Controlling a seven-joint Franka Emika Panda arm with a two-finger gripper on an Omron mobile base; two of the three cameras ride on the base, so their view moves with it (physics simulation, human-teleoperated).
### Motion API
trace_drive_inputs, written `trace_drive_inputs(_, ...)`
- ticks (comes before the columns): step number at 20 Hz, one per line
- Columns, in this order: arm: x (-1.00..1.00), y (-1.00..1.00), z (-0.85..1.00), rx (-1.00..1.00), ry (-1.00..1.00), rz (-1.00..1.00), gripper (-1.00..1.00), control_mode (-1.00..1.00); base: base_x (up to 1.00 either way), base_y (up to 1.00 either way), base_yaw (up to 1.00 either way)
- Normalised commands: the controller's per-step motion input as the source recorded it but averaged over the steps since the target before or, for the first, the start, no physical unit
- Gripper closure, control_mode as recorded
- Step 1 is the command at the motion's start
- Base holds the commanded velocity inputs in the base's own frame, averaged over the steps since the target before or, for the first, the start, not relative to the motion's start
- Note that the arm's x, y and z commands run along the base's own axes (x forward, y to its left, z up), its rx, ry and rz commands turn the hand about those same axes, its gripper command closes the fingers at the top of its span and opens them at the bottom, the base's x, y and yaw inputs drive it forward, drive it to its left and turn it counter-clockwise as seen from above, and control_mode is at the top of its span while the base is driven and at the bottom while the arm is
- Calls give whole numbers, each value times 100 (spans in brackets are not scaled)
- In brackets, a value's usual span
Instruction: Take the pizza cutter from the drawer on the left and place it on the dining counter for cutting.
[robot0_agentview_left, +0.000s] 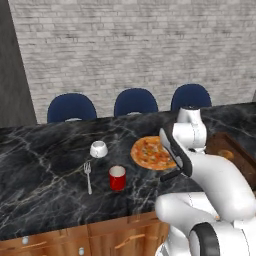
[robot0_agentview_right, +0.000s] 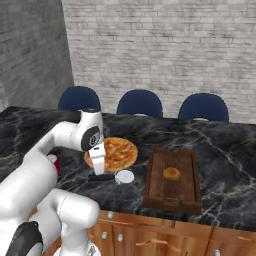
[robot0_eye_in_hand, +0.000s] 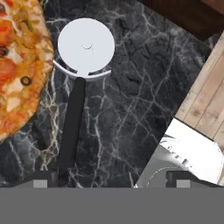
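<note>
Now we find the fingers (robot0_eye_in_hand: 43, 180) spread wide, one tip at each lower corner of the hand view, gripping nothing. The gripper (robot0_agentview_right: 99, 170) hangs just above the cutter (robot0_eye_in_hand: 78, 83), which lies flat on the counter (robot0_agentview_left: 45, 150): its dark handle runs down toward the left tip and its white wheel lies just beside the pizza (robot0_agentview_right: 112, 153), apart from the crust as far as we can tell.

We judge the placing step complete: the cutter rests on the counter by the pizza, released. The next move calls for a straight lift of the hand clear of the handle, without dragging it sideways into the pizza or the tray (robot0_agentview_right: 173, 178).

Containers:
- The tray, a dark wooden one with raised rims, sits right of the pizza and holds one small round golden item, possibly a doughnut (robot0_agentview_right: 171, 173).
- A red cup (robot0_agentview_left: 117, 178) stands left of the pizza; we cannot see its contents.
- A small white bowl (robot0_agentview_left: 98, 149) stands beyond the cup, near a fork (robot0_agentview_left: 88, 176); its contents are not visible.
</note>
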Motion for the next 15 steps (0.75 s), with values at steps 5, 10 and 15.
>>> trace_drive_inputs(5, -61, 0, 70, 0, -6, 13, -100, -100, 0, 0, 0)
trace_drive_inputs(10, -52, 1, 61, 0, -2, 18, -100, -100, 0, 0, 0)
trace_drive_inputs(15, -59, 0, 45, 0, 0, 20, -100, -100, 0, 0, 0)
